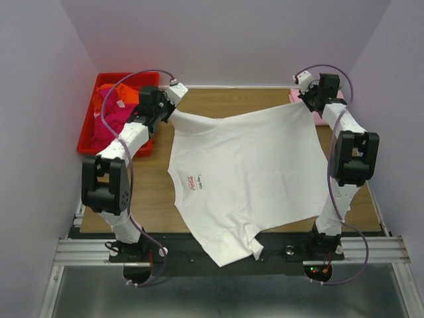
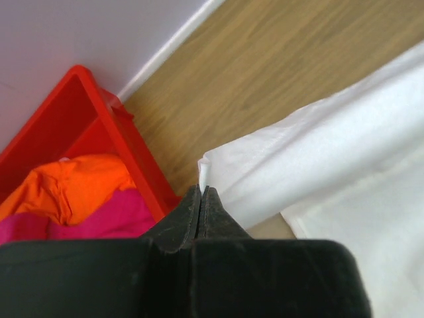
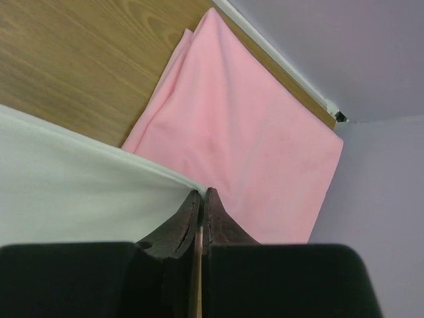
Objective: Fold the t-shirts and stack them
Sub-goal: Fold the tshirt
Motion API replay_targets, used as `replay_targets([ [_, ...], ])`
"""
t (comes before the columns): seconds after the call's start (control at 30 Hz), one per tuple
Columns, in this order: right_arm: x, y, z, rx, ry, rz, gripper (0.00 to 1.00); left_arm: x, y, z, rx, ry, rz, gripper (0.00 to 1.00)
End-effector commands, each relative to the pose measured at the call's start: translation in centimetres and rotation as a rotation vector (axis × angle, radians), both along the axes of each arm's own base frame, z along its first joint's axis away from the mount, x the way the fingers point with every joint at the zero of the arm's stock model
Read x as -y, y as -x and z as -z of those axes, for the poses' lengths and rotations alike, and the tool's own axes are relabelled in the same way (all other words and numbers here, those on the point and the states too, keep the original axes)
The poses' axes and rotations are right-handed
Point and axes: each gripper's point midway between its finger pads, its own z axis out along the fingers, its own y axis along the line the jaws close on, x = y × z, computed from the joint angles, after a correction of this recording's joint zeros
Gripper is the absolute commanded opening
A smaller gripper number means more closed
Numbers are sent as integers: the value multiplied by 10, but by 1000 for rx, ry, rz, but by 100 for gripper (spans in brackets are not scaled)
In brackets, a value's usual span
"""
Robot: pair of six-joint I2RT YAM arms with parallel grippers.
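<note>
I see the white tee [image 1: 252, 165] spread across the table [image 1: 225, 103], its near hem over the front edge. My left gripper [image 2: 201, 193] is clamped on 1 far corner by the bin [image 2: 109, 132], my right gripper [image 3: 201, 195] on the other, near the pink tee [image 3: 245, 132].

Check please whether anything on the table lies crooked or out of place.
The white t-shirt lies askew. The left fingers and right fingers are shut on its far corners, yet its near end hangs over the edge of the table onto the black rail. Nothing looks damaged.
</note>
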Motion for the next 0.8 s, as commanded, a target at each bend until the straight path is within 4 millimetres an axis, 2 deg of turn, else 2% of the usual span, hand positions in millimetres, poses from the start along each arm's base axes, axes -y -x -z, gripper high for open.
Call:
replay_targets([
  [0.0, 17, -3, -36, 99, 18, 27, 1, 7, 51, -50, 55, 31, 30, 0],
  [0.03, 19, -1, -33, 92, 16, 29, 1, 14, 67, -38, 17, 23, 44, 0],
  [0.07, 20, 0, -36, 96, 16, 29, 1, 17, 76, -38, 10, 22, 56, 0],
  [0.1, 24, 3, -38, 99, 11, 29, 1, 21, 88, -50, 33, 26, 71, 0],
  [0.13, 25, 5, -38, 97, 9, 28, 1, 30, 103, -39, -2, 8, 91, 0],
  [0.17, 29, 8, -35, 92, 8, 30, 1, 33, 113, -48, 15, 9, 98, 0],
  [0.27, 31, 16, -38, 92, 15, 18, 1, 45, 140, -32, -58, 1, 125, 0],
  [0.3, 31, 18, -37, 86, 14, 8, 1, 57, 151, -32, -66, -2, 155, 0],
  [0.33, 30, 24, -36, 81, 19, 1, 1, 58, 161, -22, -101, -11, 156, 0],
  [0.43, 30, 35, -26, 57, 18, -10, 1, 74, 184, -11, -149, -12, 197, 0],
  [0.5, 34, 41, -29, 60, 25, -8, 1, 84, 199, -1, -196, 1, 219, 0],
  [0.63, 45, 54, -19, 35, 22, 0, 1, 97, 227, 19, -257, -12, 283, 0],
  [0.73, 53, 63, -20, 34, 46, -12, 1, 101, 239, 24, -283, -24, 319, 0],
  [0.77, 52, 69, -11, 15, 49, -20, 1, 101, 241, 25, -287, -26, 325, 0],
])
